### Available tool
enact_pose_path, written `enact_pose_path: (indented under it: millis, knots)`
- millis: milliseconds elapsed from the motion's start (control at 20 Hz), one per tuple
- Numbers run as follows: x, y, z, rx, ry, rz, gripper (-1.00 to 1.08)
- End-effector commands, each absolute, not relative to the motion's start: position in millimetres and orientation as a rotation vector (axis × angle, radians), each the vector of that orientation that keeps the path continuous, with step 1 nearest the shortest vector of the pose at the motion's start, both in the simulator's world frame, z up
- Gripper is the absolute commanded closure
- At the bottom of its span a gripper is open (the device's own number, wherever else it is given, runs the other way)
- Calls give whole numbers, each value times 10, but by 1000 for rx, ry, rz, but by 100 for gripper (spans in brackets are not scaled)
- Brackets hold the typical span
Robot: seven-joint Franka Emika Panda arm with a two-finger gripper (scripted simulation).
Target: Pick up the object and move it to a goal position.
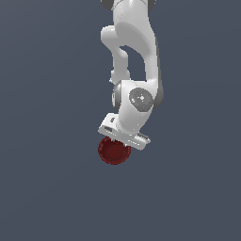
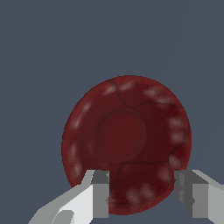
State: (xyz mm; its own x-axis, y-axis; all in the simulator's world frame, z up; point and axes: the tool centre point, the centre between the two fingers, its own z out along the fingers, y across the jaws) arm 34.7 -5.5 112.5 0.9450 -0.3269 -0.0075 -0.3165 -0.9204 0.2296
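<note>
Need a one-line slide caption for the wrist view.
Wrist view: open gripper poised above the dark red bowl, fingers straddling part of its rim.

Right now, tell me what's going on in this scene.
A white Franka arm is poised over a small dark red bowl that sits on a plain grey surface. In the wrist view the fingers are spread apart, one over the bowl's near rim and the other just past its edge, with nothing clamped between them. The bowl looks not yet grasped; whether the fingers touch it cannot be told.
</note>
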Motion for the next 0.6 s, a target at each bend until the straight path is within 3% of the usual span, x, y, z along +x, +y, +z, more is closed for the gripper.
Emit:
enact_pose_path:
  millis: [0, 550]
  knots:
    - [408, -17, 1073, 2832, -533, -51, -20]
    - [660, 185, 870, 2644, -729, 64, -20]
